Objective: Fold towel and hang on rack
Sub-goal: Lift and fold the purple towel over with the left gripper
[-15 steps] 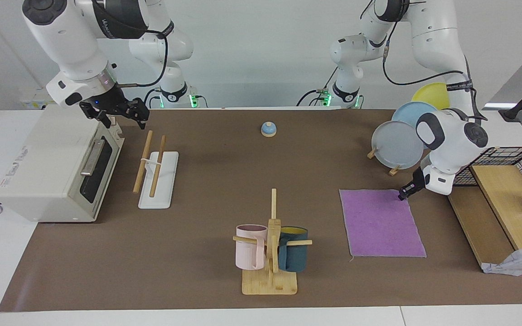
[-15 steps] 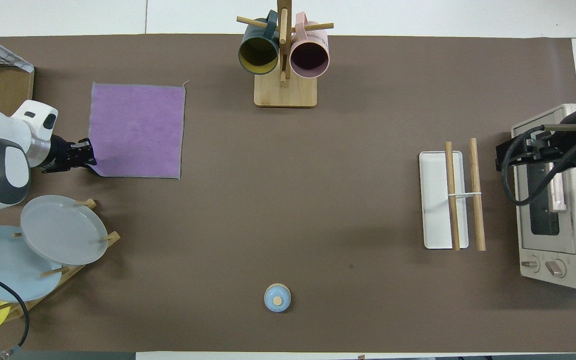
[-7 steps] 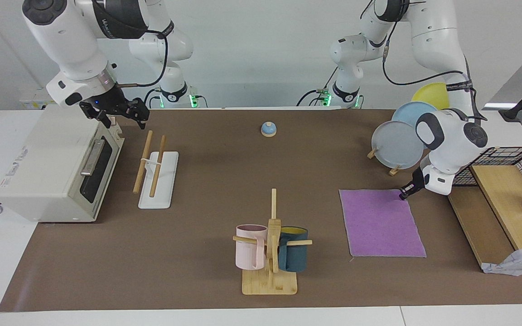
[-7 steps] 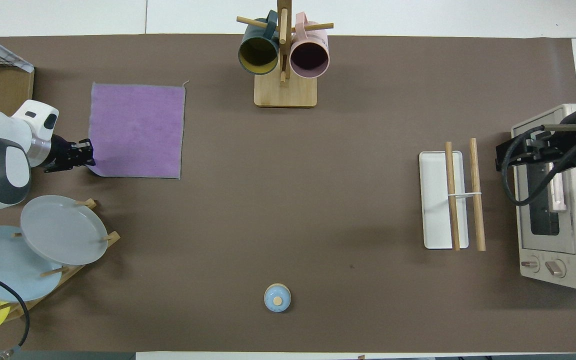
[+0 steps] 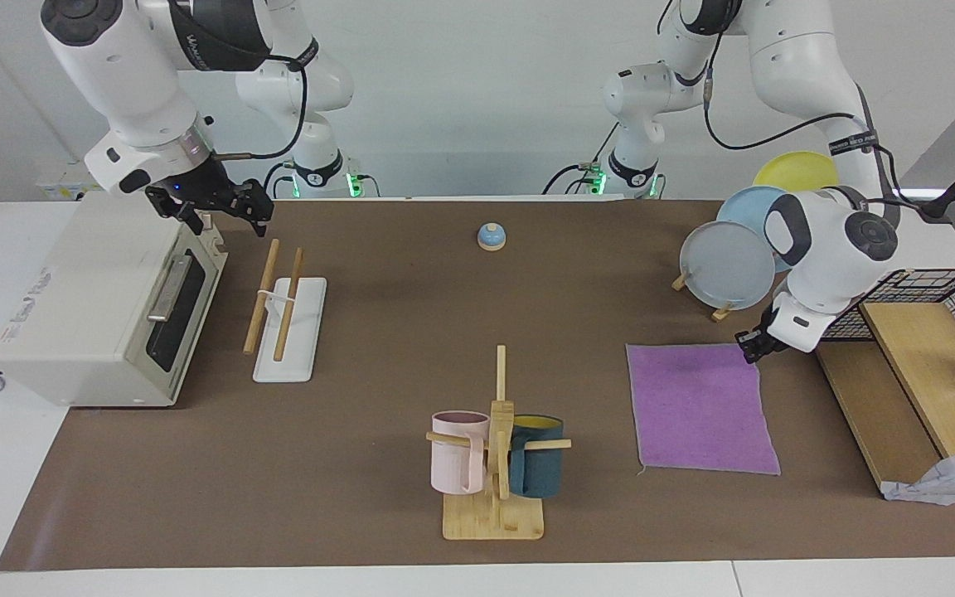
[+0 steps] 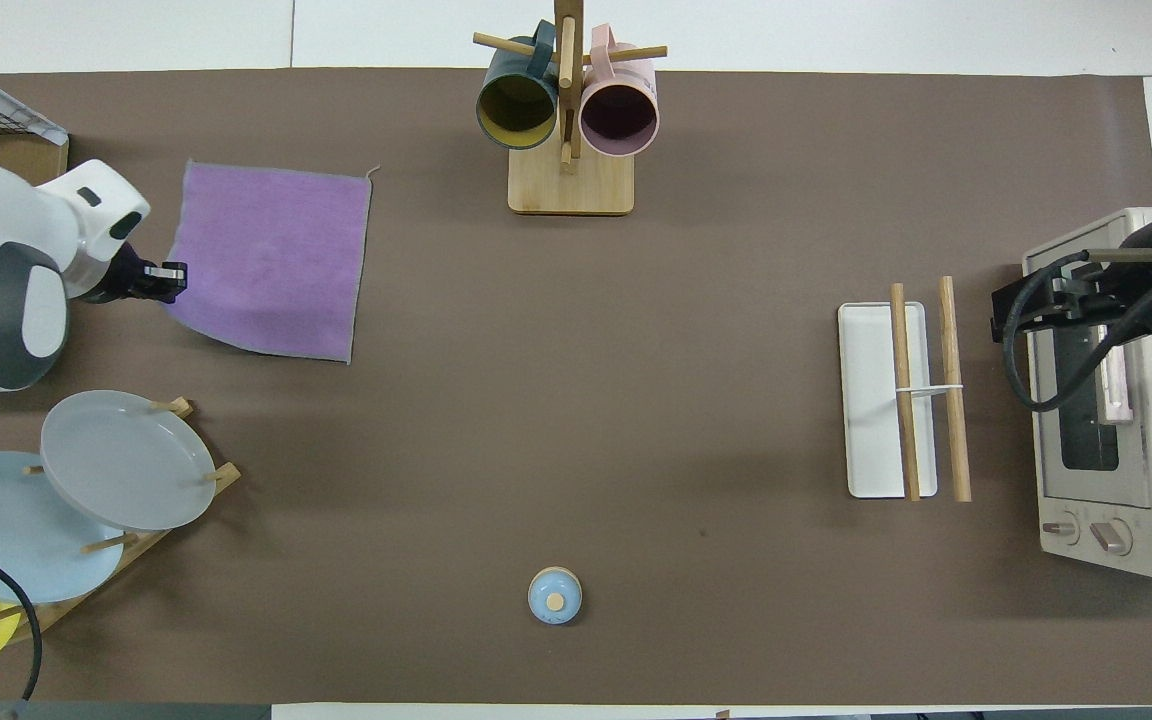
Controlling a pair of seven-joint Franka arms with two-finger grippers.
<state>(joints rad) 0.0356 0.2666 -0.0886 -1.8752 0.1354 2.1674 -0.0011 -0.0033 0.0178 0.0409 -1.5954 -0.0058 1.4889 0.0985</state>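
1. The left gripper (image 5: 753, 348) sits at the towel (image 5: 703, 408) corner nearest the robots, at the left arm's end of the desk (image 5: 378, 332). Its jaws are closed on that corner, which is raised a little off the desk.
2. The towel lies purple side up, mostly flat, with the edge nearest the robots slanting up toward the held corner. In the overhead view the gripper (image 6: 164, 281) meets the towel (image 6: 271, 260) at that same corner.
3. The plate stand (image 5: 722, 313), carrying grey, blue and yellow plates, is nearer the robots than the towel, just beside the left arm's wrist.
4. The rack (image 5: 283, 311) stands well apart from the towel, toward the right arm's end of the desk, right in front of the toaster oven (image 5: 92, 311). Its two bars are bare.
5. The right arm waits with its gripper (image 5: 225, 211) over the oven's top corner, by the rack's end farthest from the robots. The jaws stand open and hold nothing.
6. The mug tree (image 5: 494, 448), with a pink mug and a dark teal one, stands mid-desk, farther from the robots than the rack.
7. A small blue bell (image 5: 492, 237) sits close to the robots, between the two arms.
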